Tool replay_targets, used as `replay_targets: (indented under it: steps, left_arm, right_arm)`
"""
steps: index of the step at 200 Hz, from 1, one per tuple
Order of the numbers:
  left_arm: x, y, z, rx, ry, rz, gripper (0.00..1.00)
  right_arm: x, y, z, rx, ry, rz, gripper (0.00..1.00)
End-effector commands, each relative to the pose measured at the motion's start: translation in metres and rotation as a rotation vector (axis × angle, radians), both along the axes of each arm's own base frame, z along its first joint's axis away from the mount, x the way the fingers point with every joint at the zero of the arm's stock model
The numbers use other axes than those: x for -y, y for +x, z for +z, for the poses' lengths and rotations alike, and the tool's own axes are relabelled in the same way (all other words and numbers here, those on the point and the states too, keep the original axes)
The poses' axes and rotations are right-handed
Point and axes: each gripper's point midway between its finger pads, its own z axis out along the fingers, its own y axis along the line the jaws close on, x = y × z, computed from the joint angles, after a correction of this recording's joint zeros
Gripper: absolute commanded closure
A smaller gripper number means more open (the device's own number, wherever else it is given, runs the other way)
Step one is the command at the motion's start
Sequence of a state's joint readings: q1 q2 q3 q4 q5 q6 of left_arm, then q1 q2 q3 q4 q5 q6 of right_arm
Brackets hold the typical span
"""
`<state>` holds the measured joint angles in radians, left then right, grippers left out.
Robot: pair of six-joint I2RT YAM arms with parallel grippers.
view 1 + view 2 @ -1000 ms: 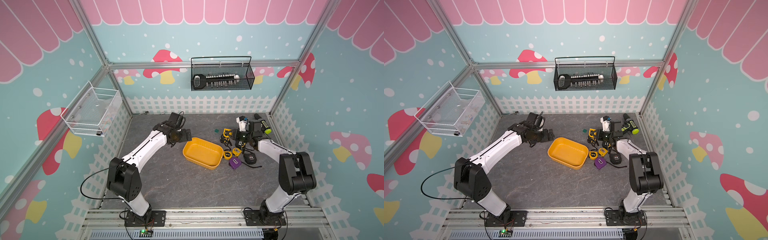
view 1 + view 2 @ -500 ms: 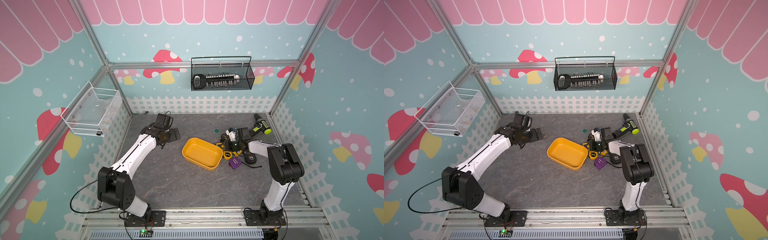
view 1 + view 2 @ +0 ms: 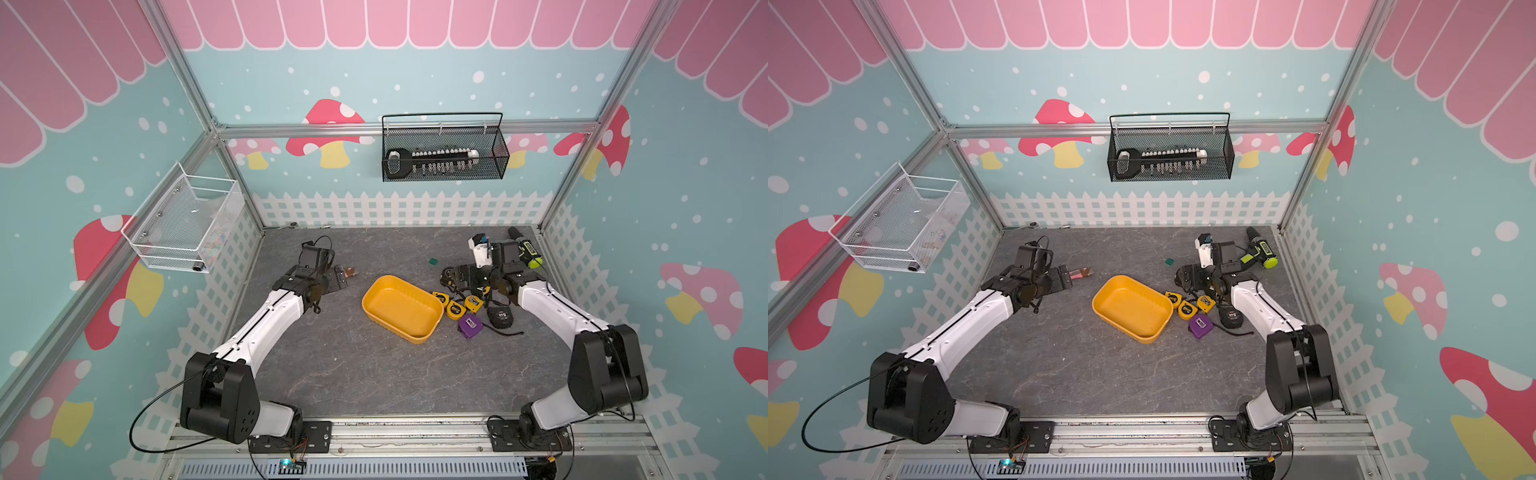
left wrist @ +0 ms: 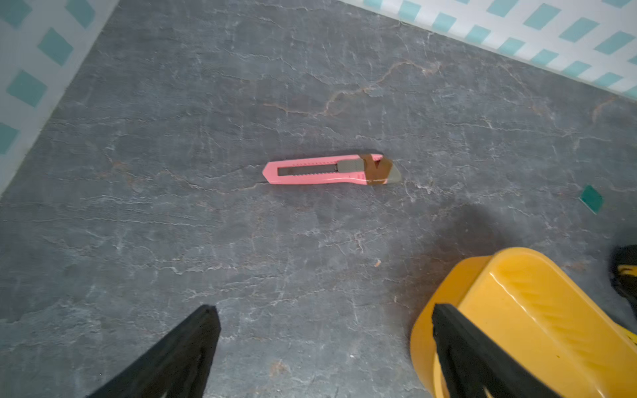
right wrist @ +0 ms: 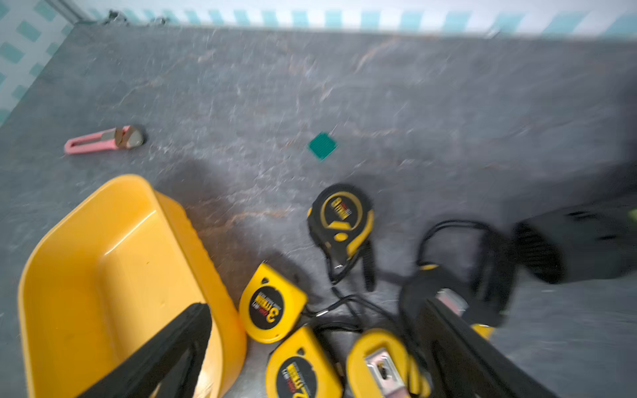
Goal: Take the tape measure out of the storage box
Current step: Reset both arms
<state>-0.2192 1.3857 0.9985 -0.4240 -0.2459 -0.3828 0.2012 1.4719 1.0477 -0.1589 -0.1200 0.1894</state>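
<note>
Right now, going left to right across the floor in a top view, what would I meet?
pink utility knife → storage box → purple tape measure → green-and-black drill. The yellow tape measures overlap the purple one in that direction, so they are left out.

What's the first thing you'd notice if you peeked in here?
The bright yellow storage box, empty, in the middle of the grey floor. Right beside it sits a heap of tape measures, mostly yellow, one purple. A pink box cutter lies alone on the box's other side.
</note>
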Motion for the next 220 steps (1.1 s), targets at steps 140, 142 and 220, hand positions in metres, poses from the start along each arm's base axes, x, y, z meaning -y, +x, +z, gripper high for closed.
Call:
replay_targets:
  steps: [140,142,220]
  left_arm:
    - [-0.055,0.008,-0.024,0.515,0.208,-0.041,0.01]
    - [-0.057,0.009,-0.026,0.518,0.197,-0.040,0.01]
    - [-0.051,0.019,-0.047,0.492,0.133,-0.126,0.01]
  right_arm:
    - [0.103,-0.032,-0.077,0.387,-0.300,-0.238,0.01]
    - [0.103,-0.032,-0.077,0.404,-0.298,-0.234,0.01]
    - [0.093,-0.025,-0.087,0.332,-0.261,-0.137,0.01]
